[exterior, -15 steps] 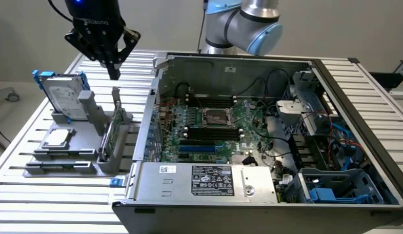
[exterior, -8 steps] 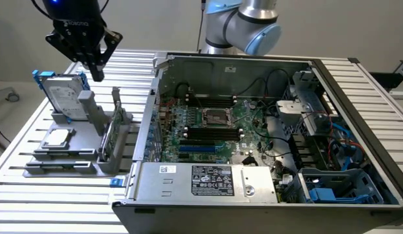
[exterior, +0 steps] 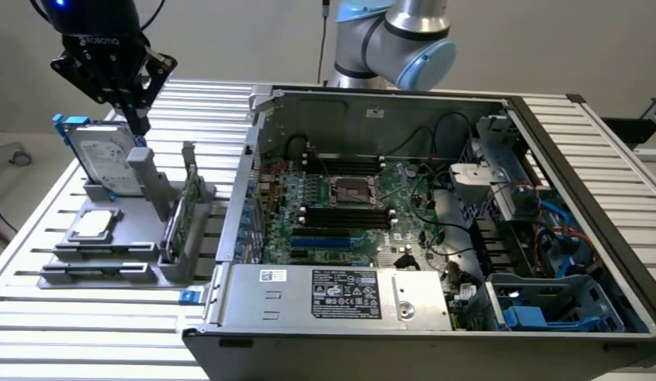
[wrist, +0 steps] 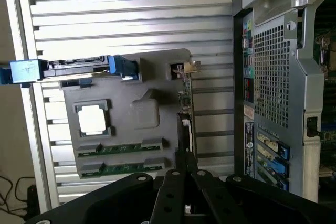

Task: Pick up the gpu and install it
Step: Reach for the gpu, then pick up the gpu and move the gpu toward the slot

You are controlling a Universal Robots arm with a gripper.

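The gpu (exterior: 186, 208) stands on edge in a slot of the grey holder (exterior: 137, 262), on the exterior view's left, beside the open computer case (exterior: 413, 206). In the wrist view the gpu (wrist: 185, 106) appears edge-on as a thin green strip with a metal bracket at its far end. My gripper (exterior: 140, 121) hangs well above the holder's far end, near the upright hard drive (exterior: 100, 155). Its black fingers (wrist: 173, 182) meet at their tips, shut on nothing. The gripper (wrist: 184, 156) lines up with the card's edge but is clear of it.
The holder (wrist: 147, 90) also carries a silver processor (wrist: 93, 118), two memory sticks (wrist: 121, 148) and the blue-framed hard drive (wrist: 73, 66). The case's rear panel (wrist: 270, 72) rises close beside the gpu. The motherboard (exterior: 344, 210) lies inside the case. A slatted metal table (exterior: 84, 325) surrounds everything.
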